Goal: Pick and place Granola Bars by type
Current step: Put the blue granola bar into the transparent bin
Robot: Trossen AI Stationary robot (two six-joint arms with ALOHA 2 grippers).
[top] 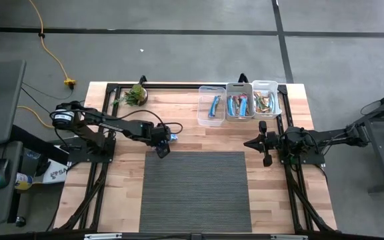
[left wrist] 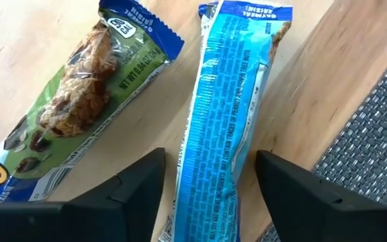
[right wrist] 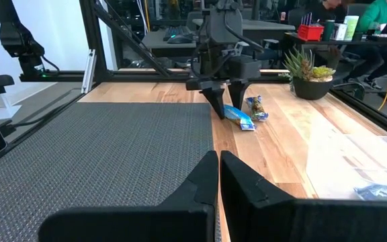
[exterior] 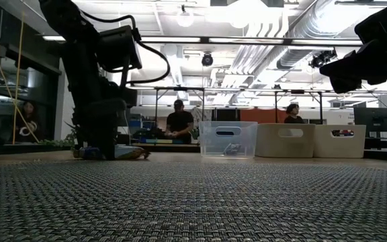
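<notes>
bright blue bar [left wrist: 224,114] | green-and-blue bar [left wrist: 86,94] | dark grey ribbed mat [top: 195,190] | pale wood table [top: 112,193]

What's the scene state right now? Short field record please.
left pincer: open, straddling the bright blue bar on the wood beside the mat
second loose bar: green-blue wrapped bar lying next to it
right pincer: shut, raised at the table's right side, idle
bins: three at the far edge, each holding bars
plant: far left of the table
</notes>
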